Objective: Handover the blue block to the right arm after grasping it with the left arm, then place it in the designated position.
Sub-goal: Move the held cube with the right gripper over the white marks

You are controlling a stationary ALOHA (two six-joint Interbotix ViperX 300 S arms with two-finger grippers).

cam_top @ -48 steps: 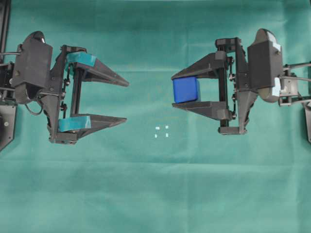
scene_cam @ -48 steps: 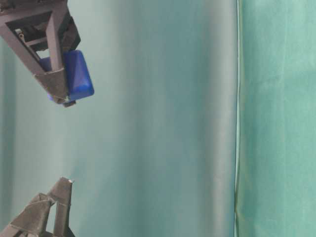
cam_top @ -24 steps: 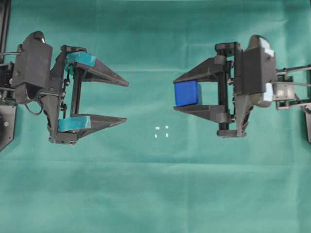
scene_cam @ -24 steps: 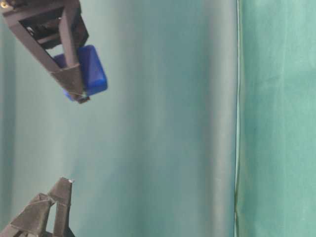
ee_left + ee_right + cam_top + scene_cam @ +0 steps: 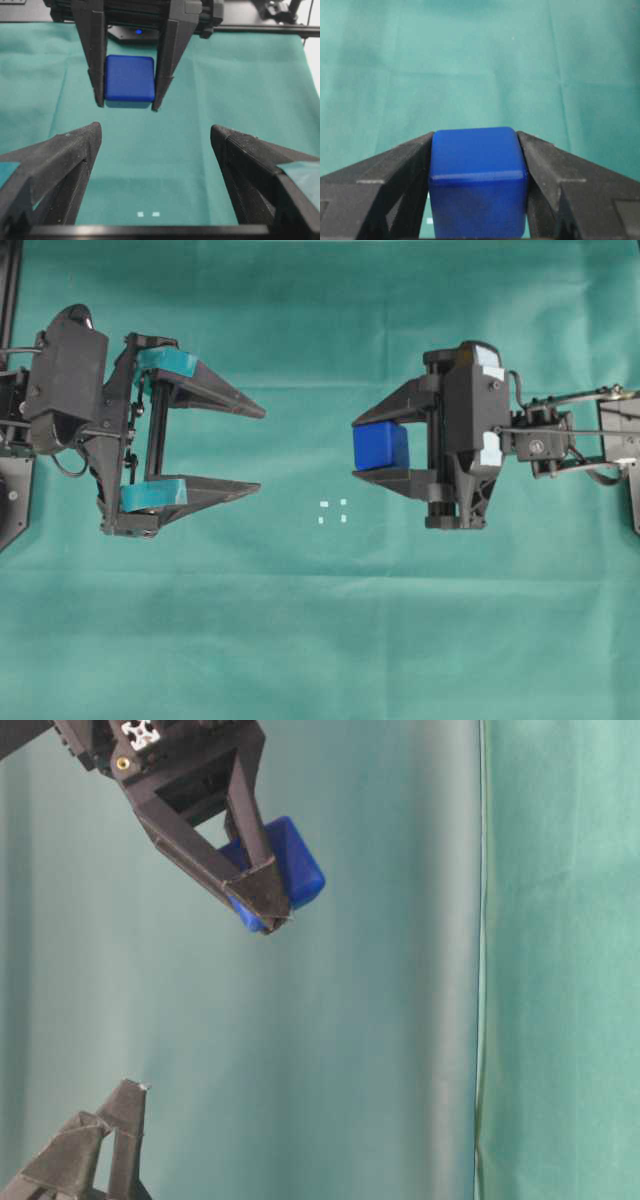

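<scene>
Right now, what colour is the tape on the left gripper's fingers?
Teal bands on the left gripper fingers; clearest in the overhead view.

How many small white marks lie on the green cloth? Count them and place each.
4. The small white marks form a tiny square on the green cloth, two above, two below, between the arms and just lower-left of the held blue cube. None looks hidden.

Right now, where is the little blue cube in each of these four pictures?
Overhead: blue block, right of centre, between black fingers.
Table-level: upper left.
Left wrist: top centre.
Right wrist: bottom centre.
Shared landmark: the right gripper clamping it, seen in all four.
</scene>
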